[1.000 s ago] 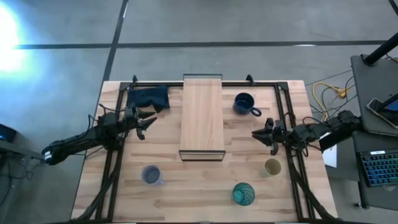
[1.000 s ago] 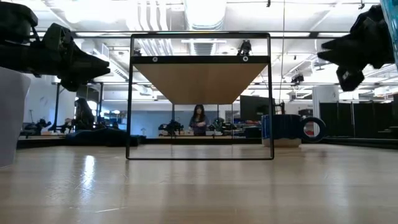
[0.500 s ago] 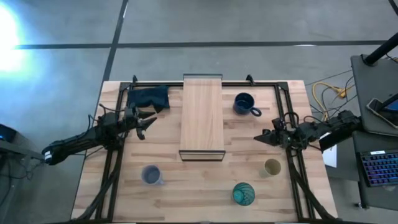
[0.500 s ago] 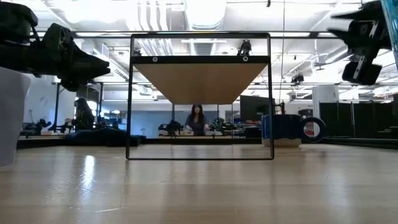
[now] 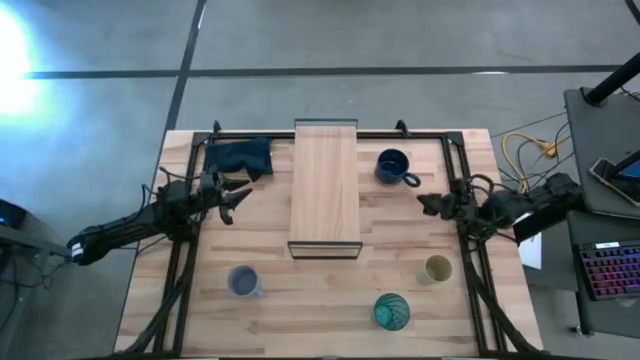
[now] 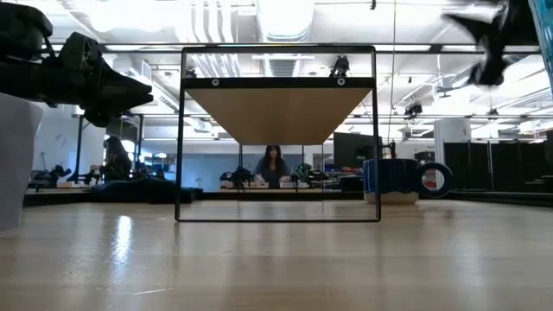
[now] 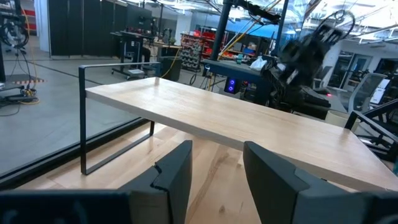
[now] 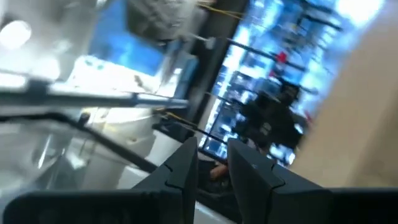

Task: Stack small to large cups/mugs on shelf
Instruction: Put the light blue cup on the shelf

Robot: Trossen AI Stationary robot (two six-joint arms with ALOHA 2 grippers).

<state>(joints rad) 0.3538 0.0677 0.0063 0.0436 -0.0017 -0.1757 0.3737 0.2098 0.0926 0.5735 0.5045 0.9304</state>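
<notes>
Pale wood fills my view: the shelf (image 5: 324,185) stands bare in the middle of the worktop (image 5: 330,290), and none of the four vessels is on it yet. My right gripper (image 5: 432,205) hangs in the air off the shelf's right side, jaws set narrow with a slim gap and nothing between them. The navy mug (image 5: 393,167) sits just beyond those jaws toward the far edge; the cream-yellow cup (image 5: 438,268) is on their near side, with the teal tumbler (image 5: 391,311) farther on toward the front. My left gripper (image 5: 232,198) waits off the shelf's left side, jaws parted and empty, the blue cloth (image 5: 240,157) lying close beyond it and the blue-grey mug (image 5: 243,281) well off toward the front.

I judge the step in hand to be picking the first vessel with the right arm. To do it well I would steady the wrist first, since its own camera points off at the room rather than at any cup. Then I would widen the jaws before descending, come straight down over one wall of the chosen cup, and close on the rim rather than nudging it sideways. The yellow cup stands near the worktop's right frame rail, so I would approach from the shelf side.
</notes>
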